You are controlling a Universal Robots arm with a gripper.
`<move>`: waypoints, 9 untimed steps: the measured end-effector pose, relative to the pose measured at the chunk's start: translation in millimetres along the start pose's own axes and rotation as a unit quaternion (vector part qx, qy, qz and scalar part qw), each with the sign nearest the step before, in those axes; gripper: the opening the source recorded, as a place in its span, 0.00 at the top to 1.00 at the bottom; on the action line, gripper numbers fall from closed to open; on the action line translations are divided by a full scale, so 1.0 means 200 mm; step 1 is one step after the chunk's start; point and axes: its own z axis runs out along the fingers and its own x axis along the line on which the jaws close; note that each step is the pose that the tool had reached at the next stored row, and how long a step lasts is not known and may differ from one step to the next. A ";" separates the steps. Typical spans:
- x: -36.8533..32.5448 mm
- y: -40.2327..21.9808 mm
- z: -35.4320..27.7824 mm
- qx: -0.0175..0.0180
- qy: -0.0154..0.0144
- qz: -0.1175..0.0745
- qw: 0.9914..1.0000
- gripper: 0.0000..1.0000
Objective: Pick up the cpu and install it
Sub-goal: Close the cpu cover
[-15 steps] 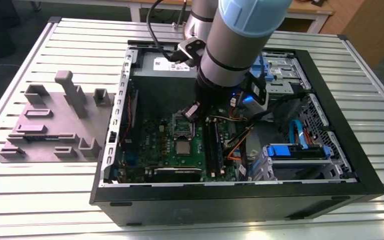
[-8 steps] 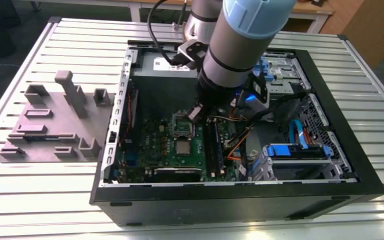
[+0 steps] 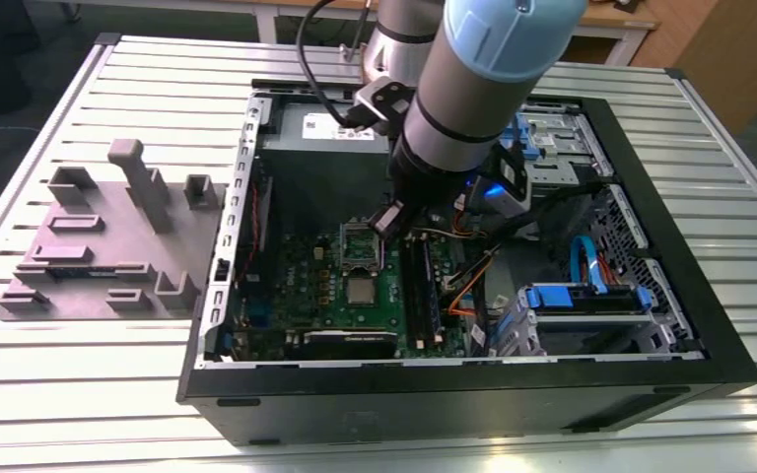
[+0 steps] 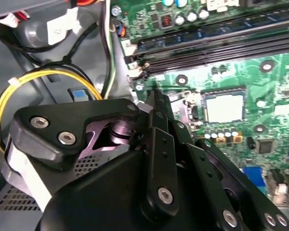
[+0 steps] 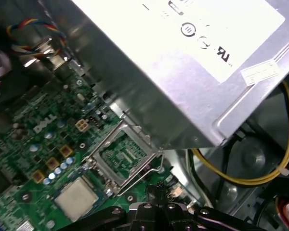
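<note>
The cpu [image 3: 356, 289] is a small pale silver square lying flat in its socket on the green motherboard [image 3: 303, 286] inside the open computer case. It also shows in both wrist views [image 4: 225, 107] [image 5: 77, 197]. Beside it the socket's hinged metal frame [image 5: 123, 155] stands flipped open, with its wire lever [image 5: 151, 169] alongside. My gripper [image 3: 389, 225] hangs just above the board next to that frame, a short way from the cpu. Its black fingers meet at the tip [image 4: 155, 95] [image 5: 156, 188] with nothing between them.
A large grey power supply box [image 5: 183, 62] looms close over the socket area. Dark memory slots [image 4: 207, 48] run beside the socket. Yellow cables [image 5: 241, 180] and blue-tabbed drive bays [image 3: 583, 296] fill the case's other side. A grey fixture plate [image 3: 103, 246] lies outside the case.
</note>
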 end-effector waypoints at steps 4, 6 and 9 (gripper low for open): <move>-0.019 0.003 0.021 -0.006 -0.006 -0.001 1.000 0.90; -0.025 0.005 0.033 -0.007 -0.007 -0.001 1.000 0.90; -0.026 0.004 0.048 -0.011 -0.008 -0.012 1.000 0.90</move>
